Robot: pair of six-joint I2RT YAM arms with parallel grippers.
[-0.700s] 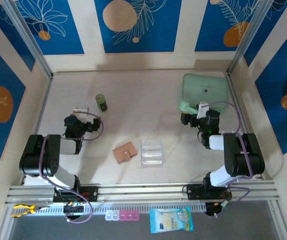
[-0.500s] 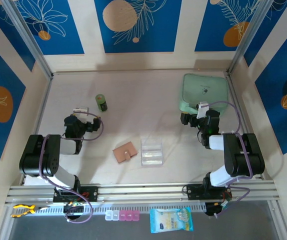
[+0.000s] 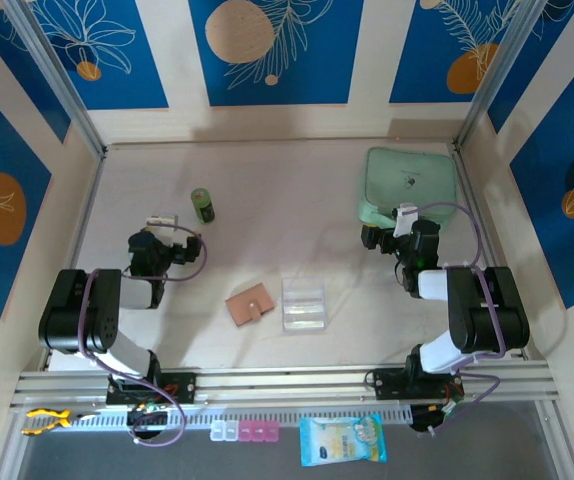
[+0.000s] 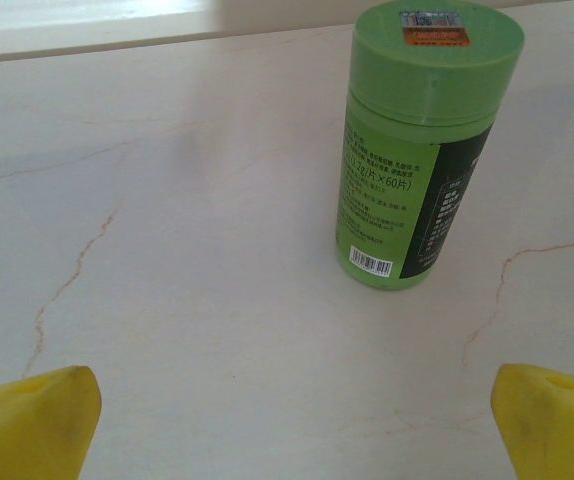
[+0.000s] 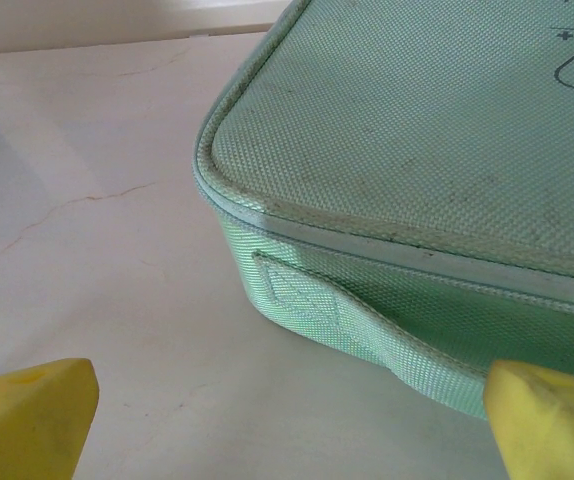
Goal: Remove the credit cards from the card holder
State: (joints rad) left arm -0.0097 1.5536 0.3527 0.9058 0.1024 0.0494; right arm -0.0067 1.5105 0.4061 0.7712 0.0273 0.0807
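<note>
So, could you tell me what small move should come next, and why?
Probably turn the left gripper from the green bottle toward the card holder. The holder lies closed beside the clear tray, seemingly nearer the left arm. Both grippers are open and empty, and the right gripper faces the mint-green case.

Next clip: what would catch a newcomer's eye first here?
The tan card holder lies closed at mid-table beside a clear tray, untouched by either arm. The left gripper, jaws open, faces an upright green bottle. The right gripper, jaws open, faces the corner of a mint-green case.
</note>
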